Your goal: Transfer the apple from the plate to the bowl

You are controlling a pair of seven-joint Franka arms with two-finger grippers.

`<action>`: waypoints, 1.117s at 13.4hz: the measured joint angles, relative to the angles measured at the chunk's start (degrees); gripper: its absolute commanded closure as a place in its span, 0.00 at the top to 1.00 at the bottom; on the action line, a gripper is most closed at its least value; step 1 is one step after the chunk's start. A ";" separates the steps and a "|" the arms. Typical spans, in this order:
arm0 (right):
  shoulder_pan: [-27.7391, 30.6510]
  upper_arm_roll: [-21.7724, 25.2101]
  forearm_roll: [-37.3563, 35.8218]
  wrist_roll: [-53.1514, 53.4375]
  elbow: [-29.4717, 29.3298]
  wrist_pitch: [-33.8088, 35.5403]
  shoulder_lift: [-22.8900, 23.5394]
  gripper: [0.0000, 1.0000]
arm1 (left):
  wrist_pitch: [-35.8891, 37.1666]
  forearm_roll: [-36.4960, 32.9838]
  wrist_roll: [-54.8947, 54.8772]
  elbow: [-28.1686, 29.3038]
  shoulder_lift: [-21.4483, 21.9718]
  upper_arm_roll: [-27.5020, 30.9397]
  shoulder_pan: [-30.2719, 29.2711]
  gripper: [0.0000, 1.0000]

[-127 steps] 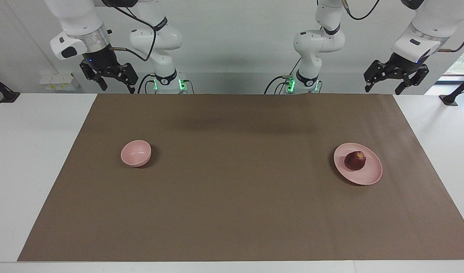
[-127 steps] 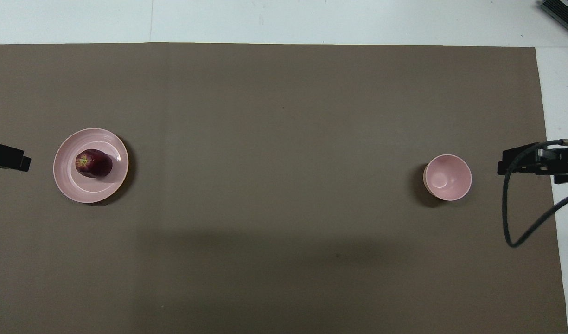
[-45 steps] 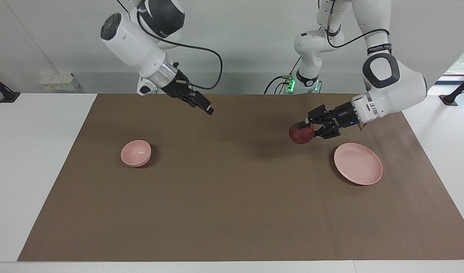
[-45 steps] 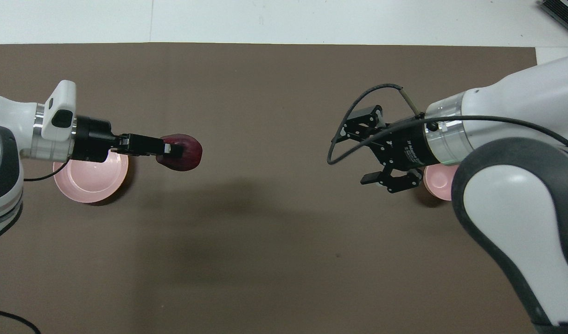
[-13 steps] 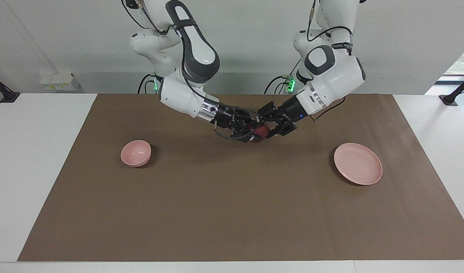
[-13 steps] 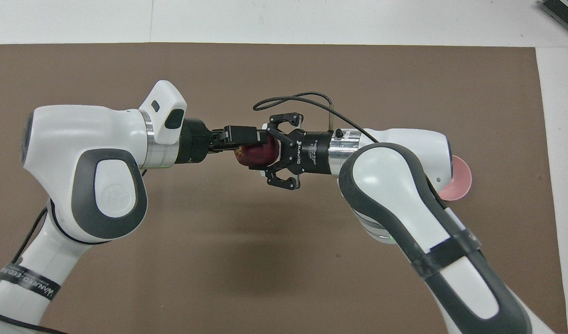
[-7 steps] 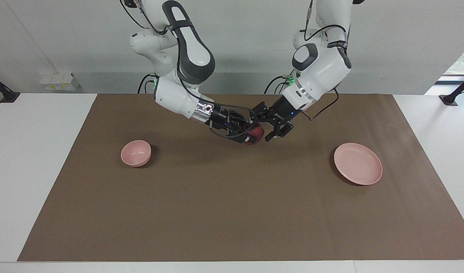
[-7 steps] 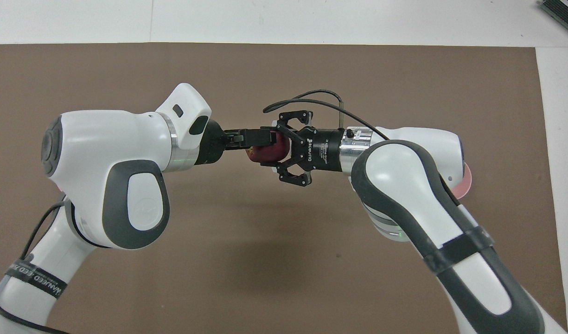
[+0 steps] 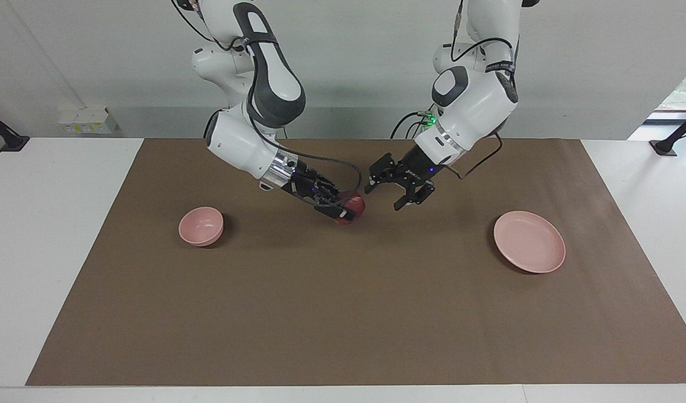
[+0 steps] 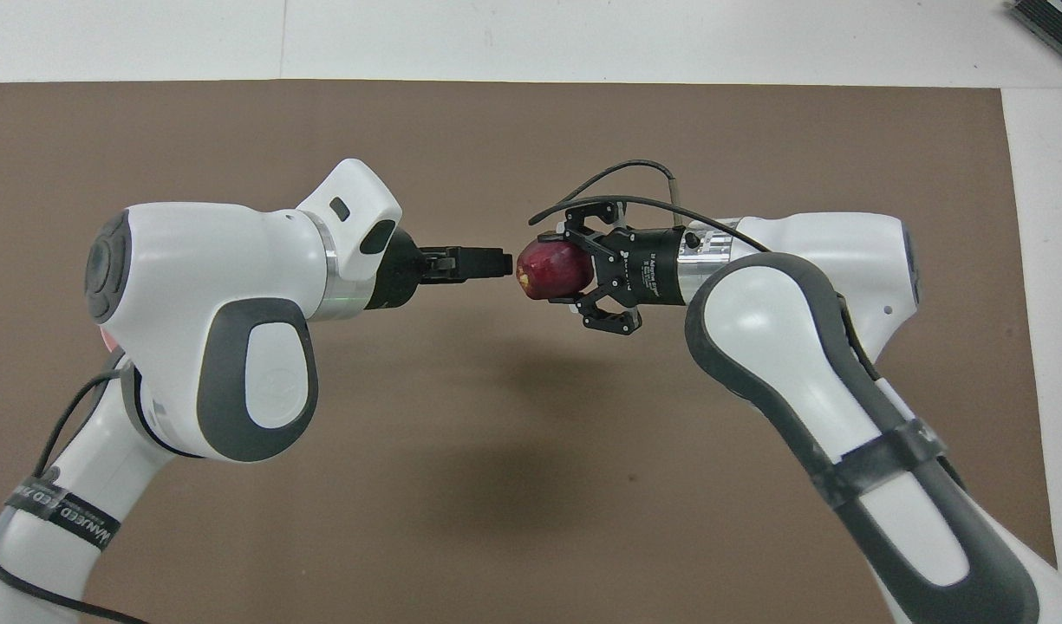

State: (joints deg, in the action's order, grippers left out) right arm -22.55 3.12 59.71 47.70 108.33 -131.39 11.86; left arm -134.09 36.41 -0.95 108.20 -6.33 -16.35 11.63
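Note:
The dark red apple point(image 9: 354, 207) is held in my right gripper point(image 9: 344, 211), which is shut on it above the middle of the brown mat, between bowl and plate. It also shows in the overhead view point(image 10: 550, 269), in the right gripper point(image 10: 555, 270). My left gripper point(image 9: 383, 195) is open and empty, a short gap from the apple on the plate's side; in the overhead view the left gripper point(image 10: 494, 263) is seen edge-on. The pale pink plate point(image 9: 529, 242) is empty. The small pink bowl point(image 9: 201, 225) is empty toward the right arm's end, and my right arm hides it in the overhead view.
The brown mat point(image 9: 343, 313) covers most of the white table point(image 9: 51, 235). Only a sliver of the plate point(image 10: 106, 336) shows past my left arm in the overhead view. Both arms reach in over the mat's middle.
The left gripper has let go of the apple and drawn back slightly. The right gripper now holds the apple alone and has carried it a little toward the bowl.

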 measured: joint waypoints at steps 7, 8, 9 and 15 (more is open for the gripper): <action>13.10 0.46 -28.44 -22.52 0.47 13.17 -0.21 0.00 | 7.85 -30.76 3.45 0.10 -0.24 1.53 -3.59 1.00; 15.33 0.49 -31.89 -26.49 0.49 15.33 -0.34 0.00 | 8.19 -33.25 3.55 0.29 -0.34 1.58 -4.43 1.00; 17.87 0.54 -34.75 -31.10 0.69 17.00 -0.51 0.00 | 8.38 -34.37 3.55 0.50 -0.47 1.61 -5.58 1.00; 26.96 0.65 -45.30 -46.04 7.26 17.72 -4.06 0.00 | 12.14 -37.52 3.47 0.88 -0.77 1.72 -10.72 1.00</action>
State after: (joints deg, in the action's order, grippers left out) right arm 4.41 3.77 14.41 1.67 115.59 -113.67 7.80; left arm -121.95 -1.11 2.52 109.07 -7.10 -14.63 0.91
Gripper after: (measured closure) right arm 0.291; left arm 0.000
